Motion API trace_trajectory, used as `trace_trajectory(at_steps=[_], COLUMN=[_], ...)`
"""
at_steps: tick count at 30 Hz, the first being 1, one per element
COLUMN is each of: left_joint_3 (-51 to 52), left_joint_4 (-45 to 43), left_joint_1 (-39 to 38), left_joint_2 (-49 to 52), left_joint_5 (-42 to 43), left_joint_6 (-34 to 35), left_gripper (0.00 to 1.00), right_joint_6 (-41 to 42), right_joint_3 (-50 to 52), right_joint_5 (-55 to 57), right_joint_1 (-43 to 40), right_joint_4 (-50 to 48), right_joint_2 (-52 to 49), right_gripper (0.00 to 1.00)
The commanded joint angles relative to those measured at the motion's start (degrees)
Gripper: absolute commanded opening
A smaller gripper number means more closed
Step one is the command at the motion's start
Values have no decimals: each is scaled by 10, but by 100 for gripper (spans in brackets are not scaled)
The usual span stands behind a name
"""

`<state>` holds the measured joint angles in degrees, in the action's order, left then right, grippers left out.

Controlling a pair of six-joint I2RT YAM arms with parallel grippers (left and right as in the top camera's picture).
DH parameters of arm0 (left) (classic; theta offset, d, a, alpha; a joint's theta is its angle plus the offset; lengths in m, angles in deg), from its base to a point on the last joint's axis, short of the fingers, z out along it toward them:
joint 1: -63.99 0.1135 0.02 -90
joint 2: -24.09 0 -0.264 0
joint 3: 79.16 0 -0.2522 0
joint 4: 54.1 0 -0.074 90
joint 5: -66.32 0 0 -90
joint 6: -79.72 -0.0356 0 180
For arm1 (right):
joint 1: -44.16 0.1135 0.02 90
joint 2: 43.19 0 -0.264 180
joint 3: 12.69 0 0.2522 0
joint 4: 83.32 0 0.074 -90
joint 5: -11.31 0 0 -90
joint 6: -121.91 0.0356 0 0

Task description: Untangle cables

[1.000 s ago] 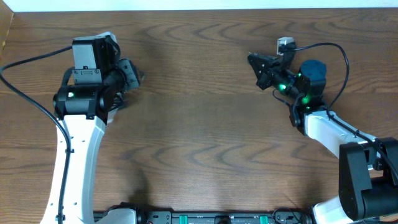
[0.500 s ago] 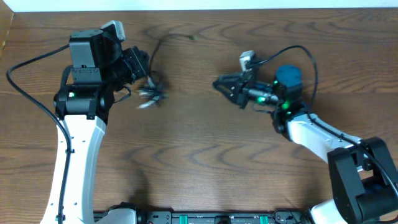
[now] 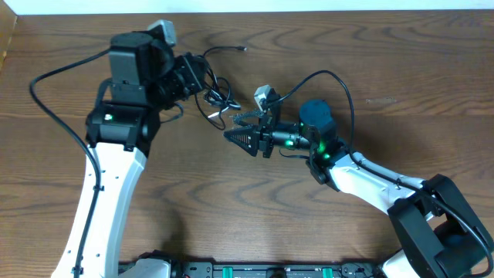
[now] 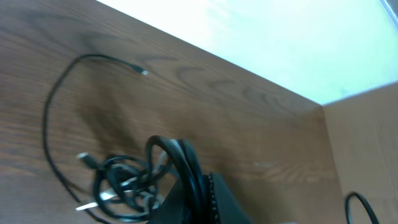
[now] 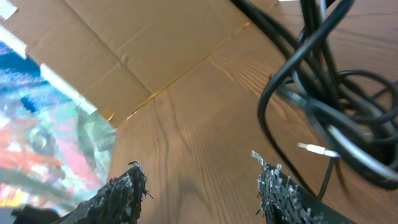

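Observation:
The cables (image 3: 220, 99) form a small tangle of black and grey cords on the wooden table, with one black strand arcing back to a small plug (image 3: 244, 49). My left gripper (image 3: 202, 79) is shut on a black loop of the tangle. The left wrist view shows that loop (image 4: 180, 163) pinched at the jaws, the knot (image 4: 121, 186) hanging beside it and the long strand (image 4: 53, 106) lying on the wood. My right gripper (image 3: 233, 137) is open just right of and below the tangle. In the right wrist view the cables (image 5: 329, 112) lie beyond the right fingertip (image 5: 273, 186), and nothing is between the fingers.
A cardboard box (image 3: 6, 38) stands at the table's left edge, also seen as a brown wall (image 5: 143, 43) in the right wrist view. Thick black arm wires loop by the left arm (image 3: 54, 73) and over the right arm (image 3: 328, 76). The table's far edge (image 3: 309, 9) lies close behind the cables.
Both arms have swung toward the table's middle. The left gripper carried the cable tangle to the right. The right gripper moved left up to the tangle and opened.

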<state>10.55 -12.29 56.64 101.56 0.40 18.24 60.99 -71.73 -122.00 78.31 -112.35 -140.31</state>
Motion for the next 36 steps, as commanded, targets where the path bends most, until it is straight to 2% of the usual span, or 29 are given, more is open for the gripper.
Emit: trace_trajectory(at_steps=[1,16,18,19,21,22,26,31,34,36], left_joint_3=[-8,-8,-8,-8,-8,-8,-8,-8,-8,-8], left_joint_4=[-5,-5,-5,-5,-5,-5,6,45,80,96], left_joint_1=[-22,-124,-125,-125,-125,-125,-124,-124,-124,-124], left_joint_2=[-4,-4,-4,-4,-4,-4,-4,-4,-4,-4], left_joint_5=[-18,-18,-18,-18,-18,-19,-79,-191,-309,-359], left_joint_6=[-2,-2,-1,-1,-2,-2,-9,-56,-57,-58], left_gripper=[7,8,7,8,7,7,7,7,7,7], right_joint_6=[49,61,61,60,61,60,60,60,49,40], right_joint_3=[-4,-4,-4,-4,-4,-4,-4,-3,-3,-4], right_joint_5=[46,105,124,124,123,123,123,124,123,123], right_joint_1=[6,9,9,9,9,9,9,-16,-50,-69], right_joint_4=[-2,20,38,40,40,40,52,104,165,199], right_joint_2=[-3,-3,-3,-3,-3,-3,-3,-3,-3,-3], right_gripper=[57,57,53,46,11,1,1,1,1,1])
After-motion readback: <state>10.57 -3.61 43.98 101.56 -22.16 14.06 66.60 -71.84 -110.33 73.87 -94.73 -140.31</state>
